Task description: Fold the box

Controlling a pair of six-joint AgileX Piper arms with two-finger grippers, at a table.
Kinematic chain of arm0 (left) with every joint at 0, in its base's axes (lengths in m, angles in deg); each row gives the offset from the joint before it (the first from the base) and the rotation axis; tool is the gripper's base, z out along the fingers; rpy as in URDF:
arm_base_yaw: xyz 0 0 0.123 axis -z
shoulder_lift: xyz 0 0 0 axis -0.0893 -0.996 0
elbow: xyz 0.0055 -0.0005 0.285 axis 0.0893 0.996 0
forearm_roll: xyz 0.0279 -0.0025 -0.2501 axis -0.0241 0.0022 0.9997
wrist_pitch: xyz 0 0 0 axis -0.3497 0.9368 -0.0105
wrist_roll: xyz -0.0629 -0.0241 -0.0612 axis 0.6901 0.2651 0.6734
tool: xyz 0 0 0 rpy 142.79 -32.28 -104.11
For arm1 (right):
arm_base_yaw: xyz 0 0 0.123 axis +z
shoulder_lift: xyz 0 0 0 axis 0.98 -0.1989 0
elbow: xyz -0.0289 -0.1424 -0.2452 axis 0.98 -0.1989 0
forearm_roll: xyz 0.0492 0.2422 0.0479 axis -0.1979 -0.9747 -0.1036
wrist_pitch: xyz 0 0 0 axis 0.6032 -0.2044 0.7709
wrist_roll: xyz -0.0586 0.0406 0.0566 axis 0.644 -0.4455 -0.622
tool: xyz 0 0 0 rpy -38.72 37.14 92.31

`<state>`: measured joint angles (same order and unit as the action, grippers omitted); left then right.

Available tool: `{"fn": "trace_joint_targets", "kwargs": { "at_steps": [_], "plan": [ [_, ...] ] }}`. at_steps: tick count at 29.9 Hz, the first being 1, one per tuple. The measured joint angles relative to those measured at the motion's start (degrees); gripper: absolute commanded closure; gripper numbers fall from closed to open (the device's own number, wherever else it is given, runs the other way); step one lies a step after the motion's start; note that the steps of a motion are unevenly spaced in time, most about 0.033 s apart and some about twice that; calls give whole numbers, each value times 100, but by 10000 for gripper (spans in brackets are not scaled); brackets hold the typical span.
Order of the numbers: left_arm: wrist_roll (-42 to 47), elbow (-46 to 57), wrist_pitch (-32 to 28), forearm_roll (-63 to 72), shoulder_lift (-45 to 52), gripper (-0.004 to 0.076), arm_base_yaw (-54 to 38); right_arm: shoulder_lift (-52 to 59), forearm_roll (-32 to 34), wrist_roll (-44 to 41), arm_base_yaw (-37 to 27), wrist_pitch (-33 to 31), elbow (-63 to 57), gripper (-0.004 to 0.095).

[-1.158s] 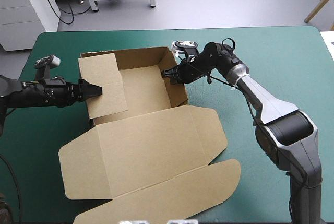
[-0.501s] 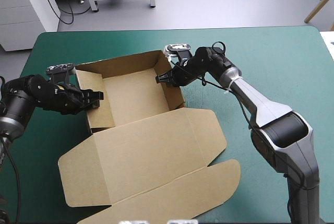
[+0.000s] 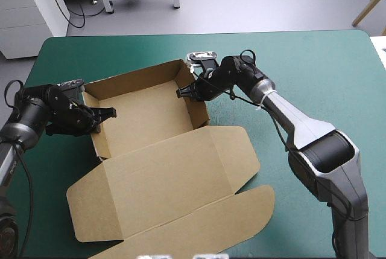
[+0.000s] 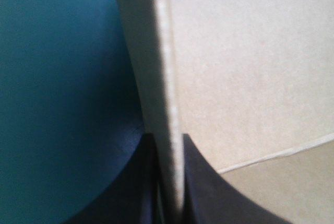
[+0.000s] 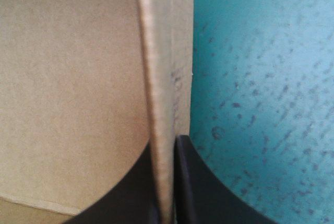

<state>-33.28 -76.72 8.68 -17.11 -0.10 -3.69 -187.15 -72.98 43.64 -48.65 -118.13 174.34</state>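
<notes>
Two arms hold the box (image 3: pixel 160 156) on the teal-green cover (image 3: pixel 313 60). Seen from above, its tray lies toward 10 o'clock from the table's middle, and the lid (image 3: pixel 175 192) spreads flat from it toward 6 o'clock. The left gripper (image 3: pixel 107 113) reaches in from 9 o'clock and is pinched all but shut on the left wall (image 4: pixel 168 78), with one black finger outside over the cover and the other inside the tray. The right gripper (image 3: pixel 184 92) comes from 2 o'clock and nips the right wall (image 5: pixel 162 78) the same way.

What has changed is the left side. Earlier a broad flap hung slanted over the tray floor there, with the left gripper at its outer face. Just before this moment the flap had gone down inside, and now the wall stands upright with the tray floor open from side to side. The whole sheet has also turned a little — its 9 o'clock end has swung toward the near edge, and the right gripper has followed the wall it holds.

For the task, this likely means the tray is formed, with both side walls and the far wall raised and the lid left flat. The remaining risk, judging by the firm grip on each side, is a tucked wall springing back on release — seating the folds comes first.
</notes>
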Motion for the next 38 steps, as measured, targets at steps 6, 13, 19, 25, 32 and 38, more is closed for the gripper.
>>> {"fn": "trace_joint_targets", "kwargs": {
  "at_steps": [6, 13, 19, 25, 32, 38],
  "plan": [
    [325, -51, 36, -223, -50, 734, 69, 7, 94, -39, 17, -17, 8, 926],
    [387, -991, 808, -462, -574, 734, 359, 123, 900, -546, 38, -497, 33, 926],
    [280, -2198, 1209, -533, -1257, 734, 759, 548, 1674, -1074, -147, -1036, 19, 927],
    [196, -3153, 1341, -250, -2095, 734, 1174, 844, 1948, -1120, -671, -1542, 19, 927],
    [174, -3904, 1383, -174, -2952, 734, 1469, 844, 1911, -1072, -1010, -1523, -482, 927],
    [-41, -4048, 1387, -211, -3269, 734, 1553, 831, 1858, -1147, -1030, -1437, -948, 927]
  ]
}}
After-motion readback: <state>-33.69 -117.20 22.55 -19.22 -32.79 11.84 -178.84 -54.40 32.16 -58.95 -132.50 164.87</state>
